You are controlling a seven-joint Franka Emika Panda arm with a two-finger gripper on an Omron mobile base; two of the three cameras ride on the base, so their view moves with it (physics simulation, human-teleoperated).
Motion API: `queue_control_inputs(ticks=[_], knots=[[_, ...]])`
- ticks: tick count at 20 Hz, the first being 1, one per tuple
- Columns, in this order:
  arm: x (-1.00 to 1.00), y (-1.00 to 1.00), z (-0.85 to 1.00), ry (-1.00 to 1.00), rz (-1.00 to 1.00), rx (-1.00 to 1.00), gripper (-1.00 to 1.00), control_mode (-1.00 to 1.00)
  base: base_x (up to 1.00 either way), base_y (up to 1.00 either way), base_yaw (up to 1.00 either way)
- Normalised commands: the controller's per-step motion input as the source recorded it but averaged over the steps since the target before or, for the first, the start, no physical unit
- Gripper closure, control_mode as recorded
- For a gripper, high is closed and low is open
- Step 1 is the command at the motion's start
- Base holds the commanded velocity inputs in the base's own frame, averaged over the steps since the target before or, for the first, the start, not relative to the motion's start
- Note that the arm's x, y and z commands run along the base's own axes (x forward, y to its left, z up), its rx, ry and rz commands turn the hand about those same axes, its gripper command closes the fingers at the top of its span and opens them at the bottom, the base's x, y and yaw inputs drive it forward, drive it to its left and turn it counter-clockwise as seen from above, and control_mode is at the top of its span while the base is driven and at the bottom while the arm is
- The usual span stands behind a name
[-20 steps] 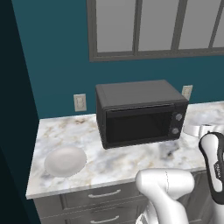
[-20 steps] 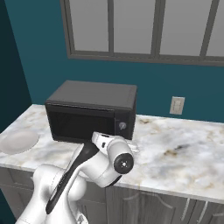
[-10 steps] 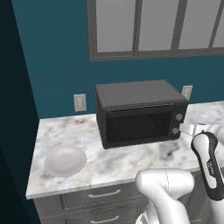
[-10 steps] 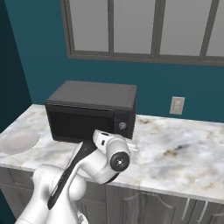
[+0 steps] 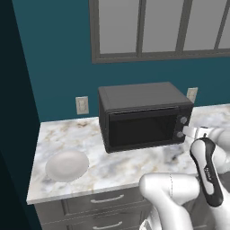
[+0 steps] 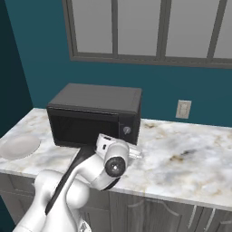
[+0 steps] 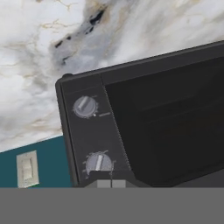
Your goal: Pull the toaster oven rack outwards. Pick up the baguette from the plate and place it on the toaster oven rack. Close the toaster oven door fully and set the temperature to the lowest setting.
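It was a kitchen: a marble counter (image 5: 112, 166) over grey drawers (image 5: 103, 202), a toaster oven (image 5: 143, 114), teal walls.

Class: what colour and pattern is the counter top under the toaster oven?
White marble with grey and tan veins; the counter top shows best in the right base view.

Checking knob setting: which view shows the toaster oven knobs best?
Hand view: two knobs close up, pointer marks legible. Left base view shows both knobs small; in the right base view one shows, the arm covering below it.
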Motion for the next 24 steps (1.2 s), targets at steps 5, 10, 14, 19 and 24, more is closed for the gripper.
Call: queue_control_inputs(ticks=[5,10,14,19,24], knots=[[0.0,0.0,-0.06,-0.08,-0.18,-0.06,1.0,-1.0,0.0,0.0,0.0],[0.0,0.0,0.0,-0.11,-0.13,-0.05,1.0,-1.0,0.0,0.0,0.0],[0.0,0.0,0.0,-0.09,-0.08,-0.01,1.0,-1.0,0.0,0.0,0.0],[0.0,0.03,0.0,-0.01,-0.01,0.0,1.0,-1.0,0.0,0.0,0.0],[0.02,0.18,0.0,0.0,0.0,0.0,1.0,-1.0,0.0,0.0,0.0]])
